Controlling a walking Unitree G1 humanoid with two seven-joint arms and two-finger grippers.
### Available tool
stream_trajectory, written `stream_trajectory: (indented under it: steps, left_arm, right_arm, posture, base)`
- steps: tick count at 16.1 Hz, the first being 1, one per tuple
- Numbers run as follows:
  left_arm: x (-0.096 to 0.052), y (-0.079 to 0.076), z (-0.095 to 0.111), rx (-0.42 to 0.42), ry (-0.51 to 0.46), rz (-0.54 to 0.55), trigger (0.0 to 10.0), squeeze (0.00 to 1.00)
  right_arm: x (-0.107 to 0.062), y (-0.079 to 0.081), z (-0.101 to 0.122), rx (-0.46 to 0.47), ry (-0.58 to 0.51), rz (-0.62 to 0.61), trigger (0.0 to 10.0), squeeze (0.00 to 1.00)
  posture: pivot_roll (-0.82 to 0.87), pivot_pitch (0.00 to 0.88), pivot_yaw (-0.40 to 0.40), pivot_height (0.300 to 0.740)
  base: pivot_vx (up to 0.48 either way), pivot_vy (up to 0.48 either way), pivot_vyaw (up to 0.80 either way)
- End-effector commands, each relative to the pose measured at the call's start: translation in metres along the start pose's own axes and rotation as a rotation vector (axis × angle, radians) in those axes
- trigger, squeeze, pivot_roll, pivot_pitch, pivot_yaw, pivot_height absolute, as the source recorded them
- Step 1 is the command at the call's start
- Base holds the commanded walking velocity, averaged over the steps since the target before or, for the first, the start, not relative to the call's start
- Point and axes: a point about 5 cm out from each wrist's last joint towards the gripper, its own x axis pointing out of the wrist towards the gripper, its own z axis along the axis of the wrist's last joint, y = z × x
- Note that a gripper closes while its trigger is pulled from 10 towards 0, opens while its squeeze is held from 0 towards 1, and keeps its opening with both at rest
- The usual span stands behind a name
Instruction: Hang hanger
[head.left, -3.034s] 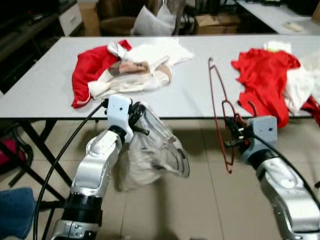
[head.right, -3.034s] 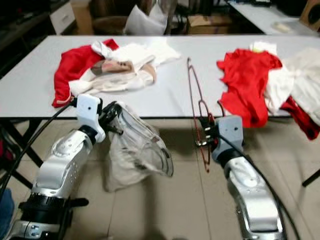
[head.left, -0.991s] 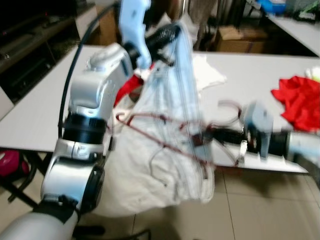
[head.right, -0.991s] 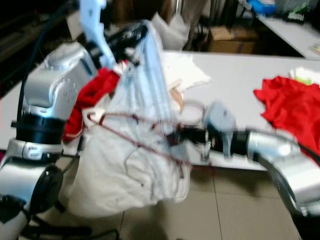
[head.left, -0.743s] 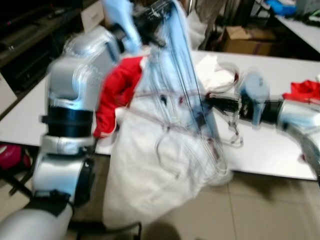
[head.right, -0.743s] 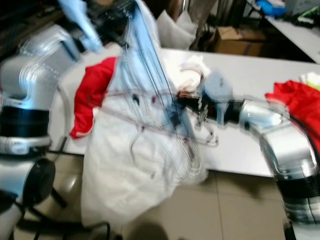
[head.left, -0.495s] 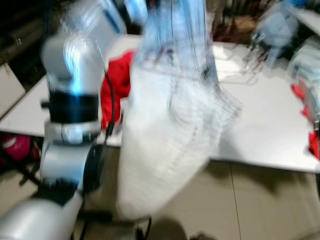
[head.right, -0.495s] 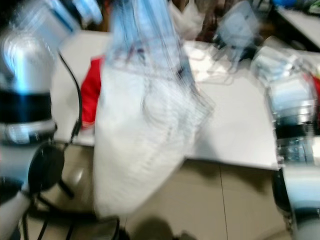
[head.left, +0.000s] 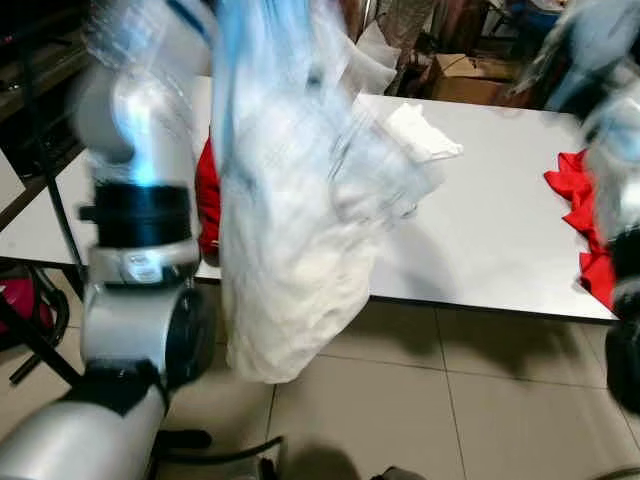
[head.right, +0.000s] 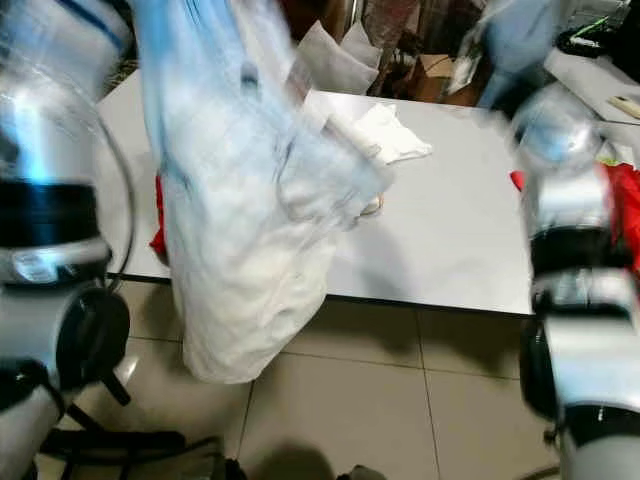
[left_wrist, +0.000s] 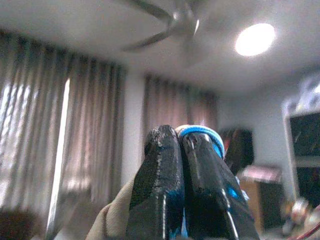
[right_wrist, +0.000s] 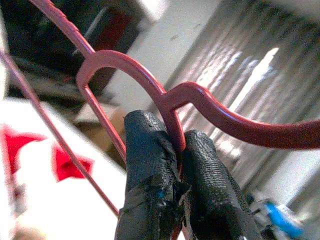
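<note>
Hanger (right_wrist: 150, 85) neck upright in right pincer (right_wrist: 175, 165).

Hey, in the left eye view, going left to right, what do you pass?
Left arm → hanging white garment → small white cloth on the table → red garment at the table's right edge.

The left end effector (left_wrist: 181, 145) points up toward the ceiling, its two black fingers (left_wrist: 159, 185) pressed together on a fold of pale cloth (left_wrist: 112, 225) with a blue-and-white edge (left_wrist: 200, 134) showing at the tips. Behind it hang long curtains (left_wrist: 55, 145), with a ceiling fan (left_wrist: 170, 22) and a round ceiling light (left_wrist: 255, 40) overhead.
</note>
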Motion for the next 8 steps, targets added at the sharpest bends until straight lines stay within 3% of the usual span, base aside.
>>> stream_trajectory:
  steps: [1,2,3,5,7,8]
  left_arm:
    - [-0.003,-0.005,-0.031,0.078,0.152,-0.004,10.0,0.0]
    - [-0.017,-0.001,-0.068,0.131,0.308,0.027,10.0,0.0]
    - [-0.026,0.003,-0.086,0.161,0.373,0.048,10.0,0.0]
    - [-0.033,0.007,-0.095,0.183,0.409,0.054,10.0,0.0]
    - [-0.038,0.017,-0.1,0.242,0.447,0.057,10.0,0.0]
    - [-0.039,0.022,-0.099,0.242,0.453,0.073,10.0,0.0]
  right_arm:
    - [-0.004,0.002,0.007,0.011,-0.041,0.041,10.0,0.0]
    - [-0.02,0.007,-0.001,0.04,-0.014,0.08,10.0,0.0]
    - [-0.034,0.01,-0.006,0.044,0.015,0.131,10.0,0.0]
    - [-0.062,0.011,-0.009,0.022,0.07,0.237,10.0,0.0]
    - [-0.103,0.002,-0.011,-0.008,0.176,0.372,10.0,0.0]
    - [-0.111,-0.001,-0.009,-0.001,0.192,0.394,10.0,0.0]
  posture:
    - [-0.13,0.0,-0.015,0.719]
    - [-0.13,0.0,-0.01,0.719]
    - [-0.14,0.0,-0.006,0.719]
    - [-0.15,0.0,0.01,0.719]
    - [-0.16,0.0,0.024,0.719]
    - [-0.16,0.0,0.028,0.719]
  base:
    - [0.0,0.0,0.0]
    - [0.0,0.0,0.0]
    - [0.0,0.0,0.0]
    - [0.0,0.0,0.0]
    - [0.0,0.0,0.0]
    - [0.0,0.0,0.0]
